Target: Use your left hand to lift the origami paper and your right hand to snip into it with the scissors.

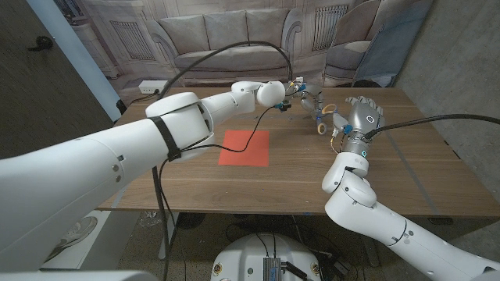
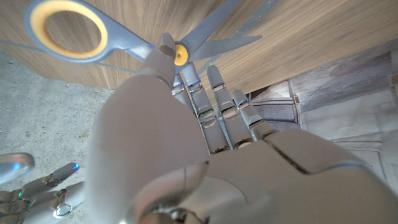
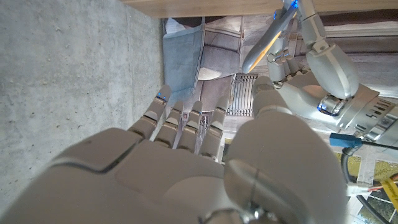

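At the far side of the wooden table (image 1: 406,164), toward one o'clock, the left hand (image 1: 306,97) has its fingertips at the scissors (image 1: 324,117). In the left wrist view its fingers (image 2: 217,87) reach straight up to the yellow pivot, with a yellow-lined handle ring beside the thumb, and they pinch the tool. The right hand (image 1: 361,117) stands just beside the scissors at three o'clock of them, fingers apart and upright, nothing in it; its wrist view shows the fingers (image 3: 180,121) loosely extended against the sofa backdrop.

Outward from the hands, both white arms come in from the near corners, the left one stretched long across the table.

The scissors hang between the two hands in the left hand's grip, handles toward the right hand. In the left wrist view the blades are parted, and the long axis appears to run roughly from nine to three o'clock. They should be stiff, light and slick on the metal, so the ring handles are the place to take them.

The origami paper (image 1: 244,147) is a red square lying flat near the table's middle, at eight o'clock of the scissors and well apart, untouched. It will be thin, limp and easily creased; an edge or corner pinch probably suits it best.
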You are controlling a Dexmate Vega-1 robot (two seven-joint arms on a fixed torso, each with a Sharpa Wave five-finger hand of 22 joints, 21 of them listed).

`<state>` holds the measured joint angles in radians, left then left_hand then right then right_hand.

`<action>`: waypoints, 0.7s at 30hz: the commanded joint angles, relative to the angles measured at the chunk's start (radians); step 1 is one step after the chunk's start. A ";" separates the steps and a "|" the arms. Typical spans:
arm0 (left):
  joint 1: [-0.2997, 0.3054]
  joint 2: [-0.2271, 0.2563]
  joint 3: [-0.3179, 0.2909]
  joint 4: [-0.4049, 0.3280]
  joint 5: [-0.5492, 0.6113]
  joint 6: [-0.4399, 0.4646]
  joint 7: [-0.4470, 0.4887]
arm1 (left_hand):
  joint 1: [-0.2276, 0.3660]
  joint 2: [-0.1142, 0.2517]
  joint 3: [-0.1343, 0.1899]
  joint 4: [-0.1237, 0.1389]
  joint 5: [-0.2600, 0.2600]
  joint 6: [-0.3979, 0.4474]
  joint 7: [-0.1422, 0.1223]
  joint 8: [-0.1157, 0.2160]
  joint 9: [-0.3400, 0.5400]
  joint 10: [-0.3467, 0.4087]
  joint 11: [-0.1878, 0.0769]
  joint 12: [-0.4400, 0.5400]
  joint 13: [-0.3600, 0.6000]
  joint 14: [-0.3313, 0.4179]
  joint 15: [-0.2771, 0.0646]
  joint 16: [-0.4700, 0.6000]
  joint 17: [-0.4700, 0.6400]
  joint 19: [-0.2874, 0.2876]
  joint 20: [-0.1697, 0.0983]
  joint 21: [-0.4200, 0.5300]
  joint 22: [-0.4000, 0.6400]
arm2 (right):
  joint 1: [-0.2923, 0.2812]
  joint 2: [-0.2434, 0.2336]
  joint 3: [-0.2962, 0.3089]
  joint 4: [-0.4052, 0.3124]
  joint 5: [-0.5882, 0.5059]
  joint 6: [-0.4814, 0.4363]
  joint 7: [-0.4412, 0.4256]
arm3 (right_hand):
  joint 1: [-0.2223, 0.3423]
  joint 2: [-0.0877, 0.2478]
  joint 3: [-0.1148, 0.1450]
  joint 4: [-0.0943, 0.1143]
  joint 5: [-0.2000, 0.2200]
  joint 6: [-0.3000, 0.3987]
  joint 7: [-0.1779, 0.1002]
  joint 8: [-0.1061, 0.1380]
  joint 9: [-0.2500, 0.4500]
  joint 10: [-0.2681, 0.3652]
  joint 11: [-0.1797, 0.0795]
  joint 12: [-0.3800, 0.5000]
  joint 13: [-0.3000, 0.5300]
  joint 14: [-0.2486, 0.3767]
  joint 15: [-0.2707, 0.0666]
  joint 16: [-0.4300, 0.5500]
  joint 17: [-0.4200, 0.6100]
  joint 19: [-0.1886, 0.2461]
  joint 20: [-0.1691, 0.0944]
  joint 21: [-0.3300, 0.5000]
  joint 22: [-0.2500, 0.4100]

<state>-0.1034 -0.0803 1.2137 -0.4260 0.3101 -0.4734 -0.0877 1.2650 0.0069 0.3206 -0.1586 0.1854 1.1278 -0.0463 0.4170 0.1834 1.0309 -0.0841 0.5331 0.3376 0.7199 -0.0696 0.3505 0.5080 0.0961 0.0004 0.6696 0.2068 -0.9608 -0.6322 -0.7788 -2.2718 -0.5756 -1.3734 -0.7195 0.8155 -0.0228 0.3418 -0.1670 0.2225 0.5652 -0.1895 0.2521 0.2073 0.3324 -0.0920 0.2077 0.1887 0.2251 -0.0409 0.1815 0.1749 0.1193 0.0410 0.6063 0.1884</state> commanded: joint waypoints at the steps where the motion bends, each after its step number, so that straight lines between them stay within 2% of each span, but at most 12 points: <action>1: 0.007 -0.040 -0.034 0.009 -0.097 0.028 -0.081 | 0.043 0.036 0.009 0.005 0.007 0.071 0.012 -0.004 0.004 0.116 -0.098 0.003 0.068 0.012 -0.172 -0.006 0.003 0.000 0.008 0.007 0.005 | -0.008 0.038 -0.042 0.036 -0.197 -0.017 0.069 | 0.004 -0.022 -0.013 0.002 0.013 0.021 -0.001 0.009 0.008 0.003 -0.018 0.008 0.001 0.011 -0.045 0.006 0.005 0.005 -0.010 -0.002 0.003; 6: 0.023 -0.045 -0.066 -0.012 -0.140 0.053 -0.116 | 0.044 0.036 0.009 0.005 0.007 0.072 0.014 -0.008 0.004 0.118 -0.097 0.003 0.069 0.014 -0.172 -0.008 0.004 0.000 0.009 0.009 0.005 | -0.003 0.024 -0.063 0.028 -0.224 -0.023 0.083 | 0.007 -0.028 -0.018 0.004 0.018 0.024 -0.004 0.010 0.011 0.001 -0.021 0.007 0.001 0.003 -0.044 0.004 0.005 0.000 -0.015 -0.005 0.003; 7: 0.022 -0.052 -0.070 -0.005 -0.150 0.059 -0.131 | 0.045 0.037 0.009 0.005 0.008 0.071 0.015 -0.009 0.004 0.118 -0.098 0.003 0.069 0.015 -0.172 -0.008 0.005 0.000 0.009 0.009 0.005 | -0.006 0.037 -0.061 0.039 -0.243 -0.023 0.084 | 0.007 -0.029 -0.020 0.005 0.020 0.024 -0.004 0.010 0.011 0.001 -0.021 0.007 0.001 0.003 -0.044 0.004 0.005 0.000 -0.015 -0.006 0.003; 9: 0.037 -0.034 -0.077 -0.046 -0.153 0.063 -0.131 | 0.045 0.037 0.009 0.005 0.008 0.071 0.017 -0.010 0.004 0.118 -0.098 0.003 0.070 0.015 -0.172 -0.009 0.005 -0.001 0.010 0.010 0.005 | -0.007 0.029 -0.065 0.034 -0.256 -0.023 0.103 | 0.006 -0.031 -0.022 0.007 0.021 0.023 -0.005 0.010 0.012 0.000 -0.021 0.007 0.001 0.000 -0.043 0.004 0.006 -0.003 -0.015 -0.007 0.003; 14: 0.048 -0.028 -0.095 -0.079 -0.174 0.090 -0.179 | 0.046 0.037 0.010 0.005 0.008 0.070 0.020 -0.013 0.004 0.117 -0.096 0.002 0.070 0.018 -0.172 -0.010 0.006 -0.001 0.013 0.011 0.005 | -0.017 0.040 -0.063 0.044 -0.309 -0.023 0.141 | 0.003 -0.034 -0.030 0.013 0.028 0.019 -0.011 0.009 0.015 -0.003 -0.020 0.006 0.001 -0.004 -0.042 0.004 0.008 -0.006 -0.015 -0.010 0.003; 18: 0.069 0.008 -0.099 -0.167 -0.161 0.124 -0.172 | 0.048 0.036 0.010 0.004 0.009 0.072 0.022 -0.016 0.005 0.116 -0.093 0.001 0.071 0.019 -0.172 -0.012 0.007 -0.002 0.014 0.012 0.005 | -0.017 0.031 -0.067 0.038 -0.299 -0.021 0.142 | 0.005 -0.036 -0.032 0.014 0.031 0.018 -0.013 0.008 0.016 -0.006 -0.021 0.005 0.001 -0.005 -0.040 0.004 0.008 -0.004 -0.014 -0.010 0.003; 19: 0.064 0.005 -0.098 -0.166 -0.160 0.131 -0.183 | 0.049 0.036 0.010 0.004 0.009 0.070 0.022 -0.018 0.005 0.116 -0.093 0.001 0.071 0.020 -0.172 -0.012 0.008 -0.003 0.015 0.013 0.005 | -0.019 0.028 -0.068 0.041 -0.298 -0.017 0.131 | 0.008 -0.034 -0.031 0.014 0.033 0.017 -0.013 0.008 0.017 -0.007 -0.021 0.005 0.001 -0.005 -0.039 0.005 0.008 -0.004 -0.012 -0.010 0.003; 21: 0.085 0.031 -0.107 -0.233 -0.152 0.171 -0.163 | 0.050 0.036 0.010 0.004 0.009 0.070 0.023 -0.020 0.005 0.115 -0.093 0.001 0.071 0.020 -0.172 -0.013 0.008 -0.004 0.016 0.013 0.005 | -0.031 0.031 -0.054 0.032 -0.280 -0.001 0.119 | 0.014 -0.030 -0.029 0.013 0.038 0.018 -0.014 0.008 0.018 -0.007 -0.020 0.005 0.001 -0.005 -0.038 0.005 0.009 -0.003 -0.012 -0.011 0.003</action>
<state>-0.0668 -0.1065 1.1408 -0.4833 0.1672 -0.3971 -0.2289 1.2716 0.0004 0.3205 -0.1585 0.1898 1.1437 -0.0482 0.4014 0.1836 1.0344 -0.0807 0.5327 0.3591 0.7275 -0.0727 0.3433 0.5126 0.0943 0.0094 0.6773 0.2068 -0.9734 -0.6006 -0.8344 -2.2369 -0.8207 -1.3929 -0.6147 0.8180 -0.0495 0.3117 -0.1531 0.2517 0.5827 -0.1962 0.2533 0.2212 0.3273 -0.1077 0.2077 0.1885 0.2252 -0.0408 0.1815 0.1795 0.1153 0.0263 0.5984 0.1884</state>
